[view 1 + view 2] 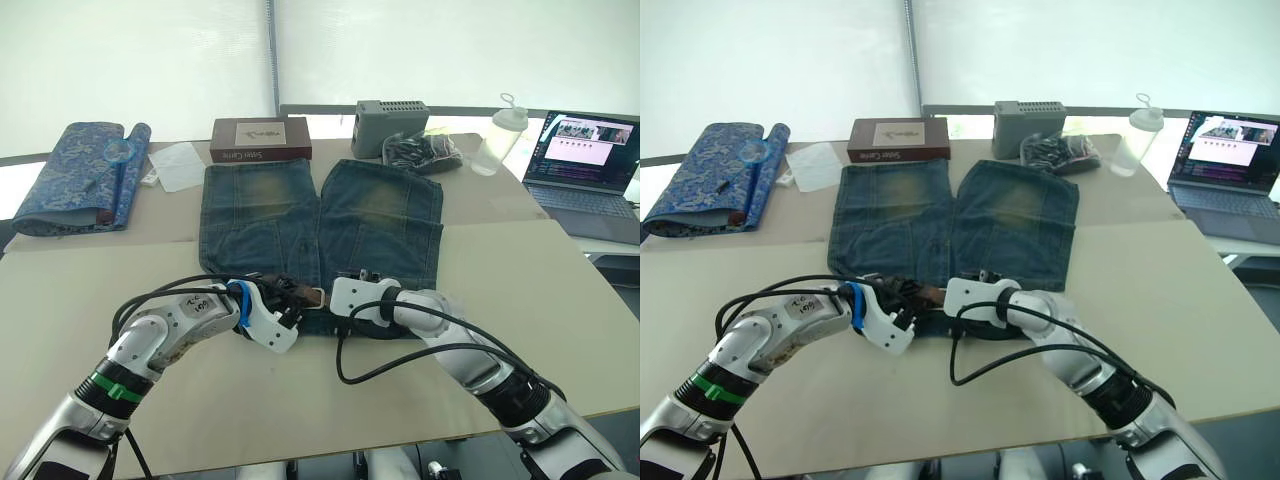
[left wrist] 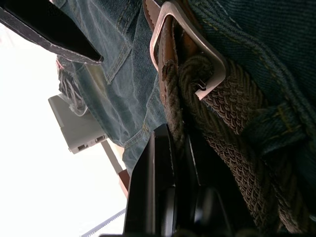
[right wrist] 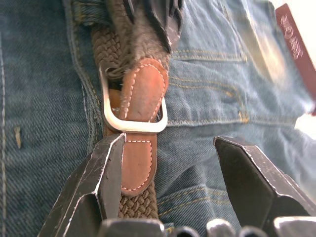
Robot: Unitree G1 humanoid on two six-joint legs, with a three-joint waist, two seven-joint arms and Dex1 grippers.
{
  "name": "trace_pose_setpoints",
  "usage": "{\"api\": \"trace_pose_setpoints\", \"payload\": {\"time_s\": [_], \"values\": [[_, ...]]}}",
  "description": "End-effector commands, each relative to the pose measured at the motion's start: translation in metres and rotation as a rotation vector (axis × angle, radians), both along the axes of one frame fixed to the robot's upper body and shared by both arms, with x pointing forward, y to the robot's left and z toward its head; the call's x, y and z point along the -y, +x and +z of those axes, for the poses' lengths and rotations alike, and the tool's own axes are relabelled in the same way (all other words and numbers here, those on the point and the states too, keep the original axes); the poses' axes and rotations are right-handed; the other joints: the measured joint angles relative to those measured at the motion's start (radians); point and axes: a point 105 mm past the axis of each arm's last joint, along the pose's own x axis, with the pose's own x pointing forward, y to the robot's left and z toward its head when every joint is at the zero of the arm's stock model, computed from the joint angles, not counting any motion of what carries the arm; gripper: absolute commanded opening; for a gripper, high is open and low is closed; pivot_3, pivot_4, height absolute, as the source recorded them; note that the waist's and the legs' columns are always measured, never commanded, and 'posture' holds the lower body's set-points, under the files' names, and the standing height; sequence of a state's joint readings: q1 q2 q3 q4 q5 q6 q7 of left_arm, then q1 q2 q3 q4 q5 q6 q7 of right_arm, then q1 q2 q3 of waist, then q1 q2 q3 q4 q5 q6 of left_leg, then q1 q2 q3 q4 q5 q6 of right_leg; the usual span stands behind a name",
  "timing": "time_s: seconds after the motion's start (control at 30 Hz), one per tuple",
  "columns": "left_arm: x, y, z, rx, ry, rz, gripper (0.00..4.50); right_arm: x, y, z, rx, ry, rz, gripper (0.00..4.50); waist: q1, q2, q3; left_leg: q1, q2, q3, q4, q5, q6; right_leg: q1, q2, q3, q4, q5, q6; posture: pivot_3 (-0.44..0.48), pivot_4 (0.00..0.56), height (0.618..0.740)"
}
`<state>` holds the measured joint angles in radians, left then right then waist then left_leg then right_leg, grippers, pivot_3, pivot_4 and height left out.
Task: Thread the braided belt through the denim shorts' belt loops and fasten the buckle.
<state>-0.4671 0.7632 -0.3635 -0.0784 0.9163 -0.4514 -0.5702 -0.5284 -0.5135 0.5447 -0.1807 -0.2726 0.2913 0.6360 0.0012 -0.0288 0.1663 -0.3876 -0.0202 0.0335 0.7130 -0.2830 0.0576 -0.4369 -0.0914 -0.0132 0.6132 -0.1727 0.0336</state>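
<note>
Denim, faded blue with yellowish worn patches, makes up the shorts [image 1: 320, 235] lying flat on the tan table [image 1: 560, 300], legs toward the far edge and waistband toward the near edge. Along that waistband runs the dark brown braided belt [image 3: 132, 210], already passed under a short blue denim belt loop [image 2: 276, 126].

From the left comes the left gripper [image 1: 290, 300]; its black fingers are clenched on the belt's braided strap right beside the small silver rectangular buckle [image 3: 129, 106]. At the middle of the waistband, the belt's smooth brown leather tip lies through the buckle frame. I cannot tell whether the prong sits in the weave.

To the right, the right gripper [image 3: 168, 163] is released, its fingers spread wide. One finger lies beside the leather tip just below the buckle, the other rests apart over bare denim, and nothing is grasped between them.

Judged from this, threading looks done and fastening the buckle is the step in hand. The next move likely calls for the right gripper to close on the leather tip and draw it through while the left holds the strap steady, so the prong can seat.
</note>
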Motion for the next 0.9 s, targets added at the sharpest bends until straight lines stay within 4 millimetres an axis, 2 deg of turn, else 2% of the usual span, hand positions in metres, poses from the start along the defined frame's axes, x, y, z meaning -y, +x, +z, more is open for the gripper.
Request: {"api": "trace_pose_setpoints", "payload": {"time_s": [0.03,0.2,0.33,0.47,0.67,0.9], "values": [[0.005,-0.002,-0.001,-0.010,-0.008,-0.024,0.05,-0.010,0.001,0.020,0.055,0.094,0.018,3.22,-0.003,0.000,0.000,0.000,0.000,0.000,0.000,0.000,0.000,0.000,0.000,0.000,0.000,0.000,0.000,0.000,0.150,0.740],[0.006,-0.004,-0.002,-0.011,-0.006,-0.042,0.05,-0.013,0.000,0.042,0.067,0.229,0.007,3.22,-0.005,0.000,0.000,-0.001,0.000,0.000,0.000,0.000,0.000,-0.001,0.000,0.000,0.000,0.000,-0.001,0.000,0.150,0.740],[0.010,-0.003,-0.004,-0.055,-0.064,-0.040,0.05,-0.014,-0.004,0.049,0.065,0.261,0.026,3.22,-0.003,0.000,0.000,-0.001,0.000,0.000,-0.001,0.000,0.000,-0.002,0.000,0.000,0.000,0.000,-0.001,0.000,0.150,0.740],[0.020,-0.003,-0.007,-0.121,-0.143,-0.012,0.05,-0.006,-0.007,0.046,0.041,0.253,0.008,3.22,0.003,0.000,0.000,-0.002,-0.001,0.000,-0.001,0.000,0.000,-0.001,-0.001,0.000,0.000,0.000,-0.001,0.000,0.150,0.740],[0.025,0.000,-0.017,-0.245,-0.258,0.072,0.05,0.029,-0.011,0.029,0.036,0.077,-0.040,3.22,0.014,0.000,0.000,-0.002,-0.003,0.000,0.000,-0.001,0.001,0.000,-0.002,0.000,-0.001,0.000,0.000,0.000,0.150,0.740],[0.030,0.002,-0.021,-0.309,-0.314,0.089,0.05,0.036,-0.003,0.023,0.069,0.015,-0.074,3.22,0.012,0.003,-0.002,0.000,-0.001,0.000,0.000,0.000,0.000,0.001,-0.001,0.000,-0.001,0.000,0.000,0.000,0.150,0.740]]}}
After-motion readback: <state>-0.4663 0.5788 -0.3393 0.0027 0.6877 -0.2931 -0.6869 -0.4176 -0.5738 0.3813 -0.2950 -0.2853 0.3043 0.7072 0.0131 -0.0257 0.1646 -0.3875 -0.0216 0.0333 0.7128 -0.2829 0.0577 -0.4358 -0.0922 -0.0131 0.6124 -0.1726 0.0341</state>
